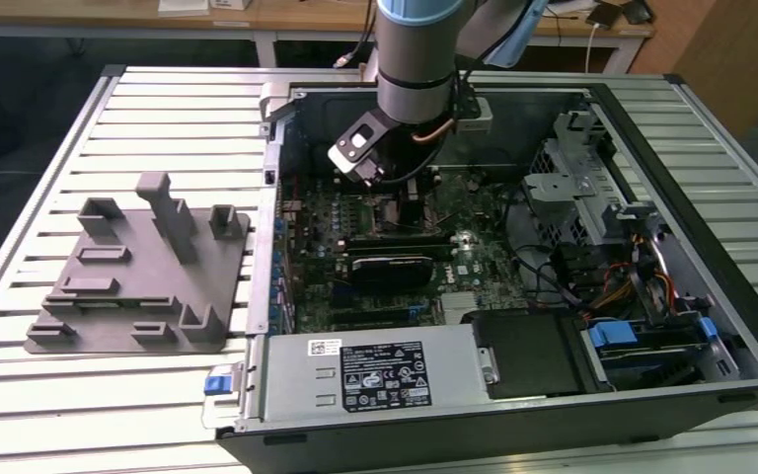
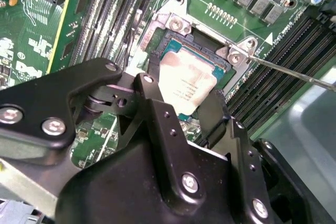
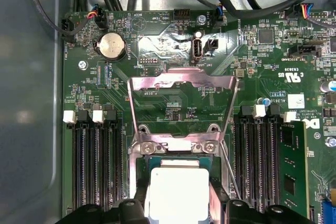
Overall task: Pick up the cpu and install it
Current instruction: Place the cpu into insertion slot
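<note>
The cpu (image 2: 186, 80), a flat square chip with a shiny silver top, sits at the open socket (image 2: 173, 35) on the green motherboard. In the first wrist view the cpu (image 3: 177, 190) lies just below the socket's raised metal load plate (image 3: 181, 85). My gripper (image 2: 178, 95) is shut on the cpu, with a black finger (image 2: 149, 90) against each of two opposite edges. In the exterior view the gripper (image 1: 399, 188) reaches down into the open computer case (image 1: 748, 375) over the middle of the motherboard. The cpu's underside and the socket contacts are hidden.
Memory slots (image 3: 97, 166) flank the socket, with a memory stick (image 3: 291, 166) in one. The thin socket lever (image 2: 294, 73) sticks out sideways. A grey plastic tray with posts (image 1: 142, 286) stands at the exterior view's left. Power supply (image 1: 366, 370), drive cage (image 1: 590, 188) and cables crowd the case.
</note>
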Robot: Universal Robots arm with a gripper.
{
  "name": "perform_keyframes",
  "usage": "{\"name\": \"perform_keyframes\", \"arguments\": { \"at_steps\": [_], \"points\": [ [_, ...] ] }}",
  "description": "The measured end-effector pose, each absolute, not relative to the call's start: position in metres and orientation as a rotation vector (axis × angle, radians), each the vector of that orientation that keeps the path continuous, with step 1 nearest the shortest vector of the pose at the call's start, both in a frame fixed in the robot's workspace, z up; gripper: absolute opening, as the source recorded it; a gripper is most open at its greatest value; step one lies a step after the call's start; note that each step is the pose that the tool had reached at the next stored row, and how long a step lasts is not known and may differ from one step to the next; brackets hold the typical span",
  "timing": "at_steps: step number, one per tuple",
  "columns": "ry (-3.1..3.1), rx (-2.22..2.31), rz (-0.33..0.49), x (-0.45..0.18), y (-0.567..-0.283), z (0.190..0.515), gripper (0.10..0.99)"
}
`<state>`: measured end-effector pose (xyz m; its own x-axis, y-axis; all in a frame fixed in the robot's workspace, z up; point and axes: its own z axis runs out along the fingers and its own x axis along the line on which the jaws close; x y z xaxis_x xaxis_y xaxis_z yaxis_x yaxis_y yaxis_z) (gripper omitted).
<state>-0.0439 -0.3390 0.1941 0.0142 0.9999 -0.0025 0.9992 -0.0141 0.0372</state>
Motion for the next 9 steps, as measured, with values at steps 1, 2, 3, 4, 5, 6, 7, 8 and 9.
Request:
{"name": "perform_keyframes", "arguments": {
  "at_steps": [1, 2, 3, 4, 5, 6, 7, 8, 9],
  "points": [
    [2.186, 2.217, 0.038, -0.0439, -0.339, 0.1941, 0.537],
    [2.186, 2.217, 0.038, -0.0439, -0.339, 0.1941, 0.529],
    [2.186, 2.217, 0.038, -0.0439, -0.339, 0.1941, 0.529],
    [2.186, 2.217, 0.038, -0.0439, -0.339, 0.1941, 0.529],
    [2.186, 2.217, 0.038, -0.0439, -0.339, 0.1942, 0.529],
    [2.186, 2.217, 0.039, -0.0438, -0.339, 0.1943, 0.529],
    [2.186, 2.217, 0.038, -0.0439, -0.339, 0.1948, 0.529],
    [2.186, 2.217, 0.038, -0.0439, -0.339, 0.1954, 0.529],
    [2.186, 2.217, 0.039, -0.0439, -0.3389, 0.1956, 0.529]
  ]
}}
